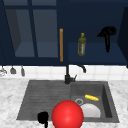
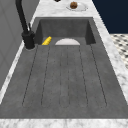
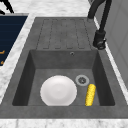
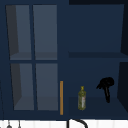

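My right hand (image 1: 107,33) hangs inside the open right half of the dark blue wall cabinet (image 1: 35,57), fingers loose and drooping left, holding nothing; the upper view has it too (image 4: 106,83). An olive glass bottle (image 1: 81,45) (image 4: 82,98) stands upright on the same shelf, a hand's width to its left. My left hand (image 1: 43,117) floats low at the sink's front edge, open and empty, and appears at the far corner of the right side view (image 3: 6,6). A big red ball (image 1: 67,115) sits just right of it, untouched.
The sink basin (image 3: 32,65) holds a white plate (image 3: 58,90) and a yellow corn cob (image 3: 90,94) beside the drain. A black tap (image 1: 68,75) rises behind. The cabinet's glass door has an orange handle (image 1: 61,45). A small plate with a brown item (image 2: 74,5) sits on the counter.
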You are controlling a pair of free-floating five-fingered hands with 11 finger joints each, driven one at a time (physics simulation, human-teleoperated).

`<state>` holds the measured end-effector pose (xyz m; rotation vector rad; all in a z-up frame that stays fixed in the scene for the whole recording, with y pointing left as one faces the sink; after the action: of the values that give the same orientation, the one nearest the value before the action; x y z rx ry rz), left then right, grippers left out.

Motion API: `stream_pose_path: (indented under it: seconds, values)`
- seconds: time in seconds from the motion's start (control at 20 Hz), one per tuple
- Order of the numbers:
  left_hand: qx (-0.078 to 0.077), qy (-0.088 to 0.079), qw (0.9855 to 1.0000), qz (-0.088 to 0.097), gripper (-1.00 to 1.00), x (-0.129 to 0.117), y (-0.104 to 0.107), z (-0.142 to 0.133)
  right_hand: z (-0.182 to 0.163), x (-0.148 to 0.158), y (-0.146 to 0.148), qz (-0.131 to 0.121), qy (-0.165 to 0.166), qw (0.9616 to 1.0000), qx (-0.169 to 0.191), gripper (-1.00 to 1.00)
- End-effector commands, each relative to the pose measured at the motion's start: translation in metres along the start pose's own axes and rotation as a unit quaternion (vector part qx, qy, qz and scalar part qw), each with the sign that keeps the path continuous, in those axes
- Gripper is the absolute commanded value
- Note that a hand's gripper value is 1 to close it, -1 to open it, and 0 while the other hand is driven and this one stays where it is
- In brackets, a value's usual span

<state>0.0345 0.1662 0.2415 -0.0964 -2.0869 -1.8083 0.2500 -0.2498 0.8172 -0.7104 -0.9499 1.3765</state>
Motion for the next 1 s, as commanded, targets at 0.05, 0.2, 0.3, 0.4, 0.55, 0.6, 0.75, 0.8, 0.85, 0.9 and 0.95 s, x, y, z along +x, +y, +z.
stream_pose_path:
  seconds: [0.05,0.2,0.3,0.4,0.55,0.6,0.75,0.8,0.85,0.9,0.95]
  values:
    - [0.000,0.000,1.0000,0.000,0.00,0.000,0.000,0.000,0.020,-0.016,0.041,-0.003,0.003,0.9999,-0.011,-1.00]
    - [0.000,0.000,1.0000,0.000,0.00,0.000,0.000,0.000,0.039,-0.023,0.061,-0.005,0.001,0.9999,-0.011,-1.00]
    - [0.000,0.000,1.0000,0.000,0.00,0.000,0.000,0.000,0.051,-0.027,0.073,-0.006,0.000,0.9999,-0.013,-1.00]
    - [0.000,0.000,1.0000,0.000,0.00,0.000,0.000,0.000,0.066,-0.032,0.083,-0.010,-0.008,0.9997,-0.019,-1.00]
    - [0.000,0.000,1.0000,0.000,0.00,0.000,0.000,0.000,0.088,-0.037,0.097,-0.008,-0.008,0.9996,-0.027,-1.00]
    - [0.000,0.000,1.0000,0.000,0.00,0.000,0.000,0.000,0.095,-0.039,0.102,-0.008,-0.008,0.9996,-0.028,-1.00]
    - [0.000,0.000,1.0000,0.000,0.00,0.000,0.000,0.000,0.116,-0.044,0.116,-0.005,-0.006,0.9995,-0.031,-1.00]
    - [0.000,0.000,1.0000,0.000,0.00,0.000,0.000,0.000,0.123,-0.045,0.120,-0.005,-0.006,0.9995,-0.030,-1.00]
    - [0.000,0.000,1.0000,0.000,0.00,0.000,0.000,0.000,0.130,-0.047,0.125,-0.003,-0.005,0.9995,-0.030,-1.00]
    - [0.000,0.000,1.0000,0.000,0.00,0.000,0.000,0.000,0.137,-0.049,0.129,-0.003,-0.005,0.9995,-0.032,-1.00]
    - [0.000,0.000,1.0000,0.000,0.00,0.000,0.000,0.000,0.144,-0.051,0.134,-0.003,-0.005,0.9994,-0.034,-1.00]
